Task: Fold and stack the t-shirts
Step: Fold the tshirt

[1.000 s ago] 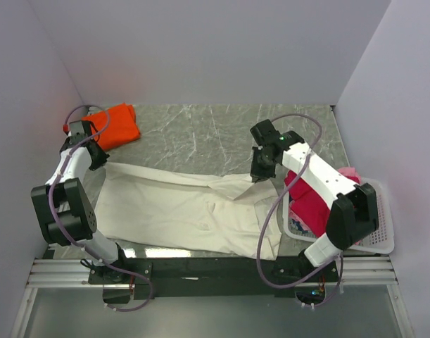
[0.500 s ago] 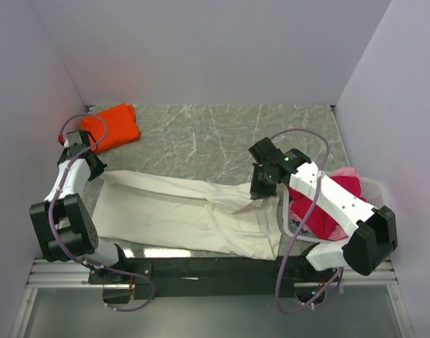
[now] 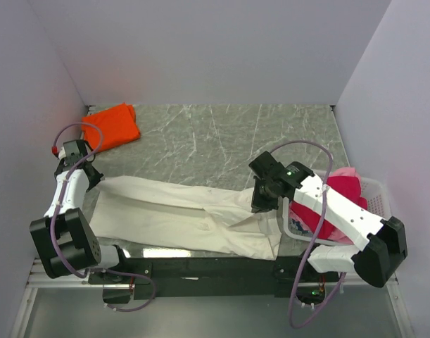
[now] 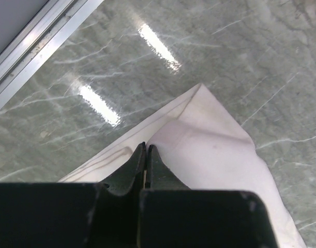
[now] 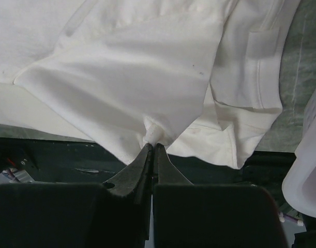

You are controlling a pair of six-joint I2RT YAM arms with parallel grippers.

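The large cream t-shirt [image 3: 179, 215] lies spread across the near half of the marble table, its far edge lifted and folded toward the front. My left gripper [image 3: 93, 177] is shut on the shirt's left far corner [image 4: 199, 134], its jaws pressed together on the cloth. Over the shirt's right side my right gripper [image 3: 260, 205] is shut on a pinch of cream cloth [image 5: 156, 135], from which the fabric [image 5: 126, 77] hangs. A folded orange t-shirt [image 3: 116, 127] rests at the far left corner. Crimson [image 3: 314, 215] and pale pink [image 3: 347, 172] t-shirts lie in the basket.
A white lattice basket [image 3: 373, 189] stands at the right edge, close beside my right arm; its rim shows in the right wrist view [image 5: 307, 155]. The black arm-mount rail [image 3: 200, 271] runs along the table's near edge. Bare marble [image 3: 222, 137] lies beyond the shirt.
Both grippers have drawn the cream shirt's far edge toward the front of the table, narrowing it. The left gripper moved nearer and left; the right arm swung nearer.
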